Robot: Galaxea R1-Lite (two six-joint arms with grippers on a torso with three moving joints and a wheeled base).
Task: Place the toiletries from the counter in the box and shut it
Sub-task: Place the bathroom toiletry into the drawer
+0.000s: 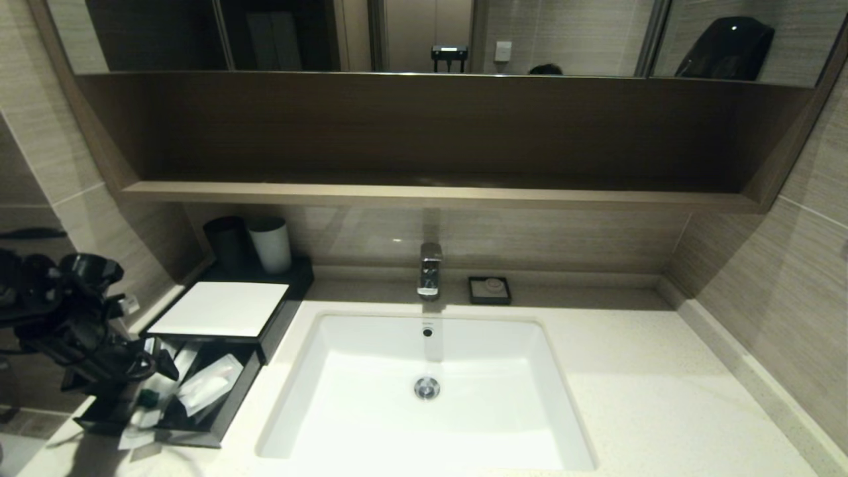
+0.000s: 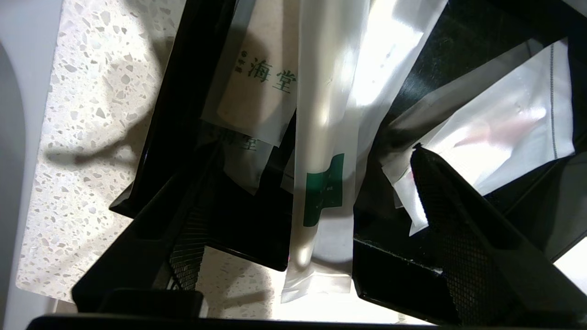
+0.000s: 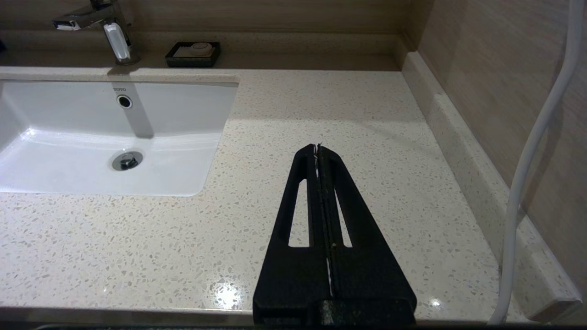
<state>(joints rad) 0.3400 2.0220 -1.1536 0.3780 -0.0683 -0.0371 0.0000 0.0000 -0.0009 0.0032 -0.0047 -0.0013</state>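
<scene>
At the near left corner of the desk (image 1: 662,397), the left pincer (image 1: 149,371) hangs over the pulled-out drawer (image 1: 225,414) of the box (image 1: 278,318), its fingers (image 2: 458,215) spread wide with nothing between them. Only the left wrist view shows what lies beneath: a long packet (image 2: 321,151) with a teal-green label runs down the drawer and pokes out over its front edge, a paler packet (image 2: 257,91) printed with green characters lies beside it toward the speckled stone, and a broader clear packet (image 2: 495,137) rests on the other side, its corner just beside one fingertip. From the head view these toiletries show only as pale wrappers (image 1: 209,384) in the black drawer, partly hidden by the arm. Behind the drawer sits the box's flat white top panel (image 1: 222,308), and behind that a black cup (image 1: 226,242) and a white cup (image 1: 270,245) stand side by side. Across the white sink basin (image 1: 424,397), the faucet (image 1: 429,268) and a small black soap dish (image 1: 489,290) sit against the back wall under the brown wooden shelf (image 1: 430,192). The right pincer (image 3: 317,149) appears only in its own wrist view, fingers pressed together and holding nothing, above the bare stone to the right of the basin.
</scene>
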